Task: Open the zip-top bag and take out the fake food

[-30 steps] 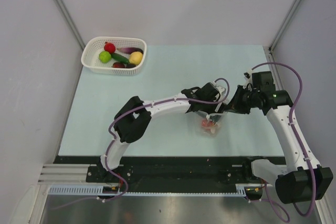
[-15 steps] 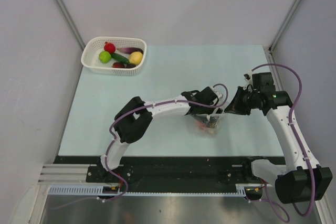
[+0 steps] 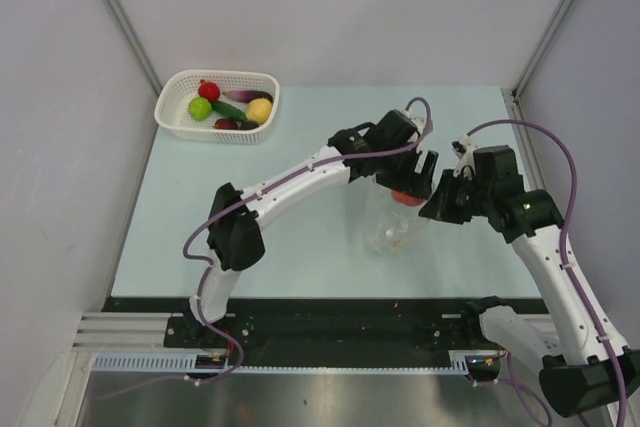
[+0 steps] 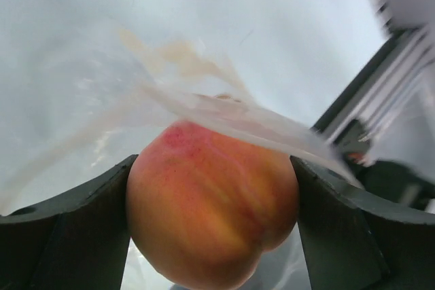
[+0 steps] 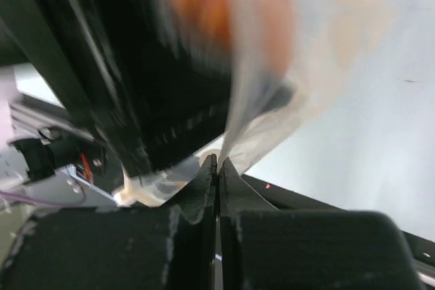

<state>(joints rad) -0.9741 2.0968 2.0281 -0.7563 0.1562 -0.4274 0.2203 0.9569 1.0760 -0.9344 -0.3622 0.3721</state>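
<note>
An orange-red toy peach, one piece of the fake food [image 4: 214,202], fills the gap between my left gripper's [image 4: 212,215] two dark jaws, which press on both its sides. From above, that gripper [image 3: 405,192] hangs over the mouth of the clear zip-top bag [image 3: 390,227] with the peach [image 3: 406,197] showing red beneath it. A film of the bag [image 4: 238,117] trails across the top of the peach. My right gripper [image 5: 219,164] [image 3: 432,209] is shut on a thin edge of the bag [image 5: 272,100], just right of the left gripper. The bag hangs down to the mat.
A white mesh basket [image 3: 172,119] at the back left holds several other toy fruits and vegetables [image 3: 230,107]. The light blue mat [image 3: 300,147] ends at a black rail in front. Grey walls stand on both sides.
My left gripper has risen with the peach. The right gripper has barely moved, and the bag now hangs stretched upward.
</note>
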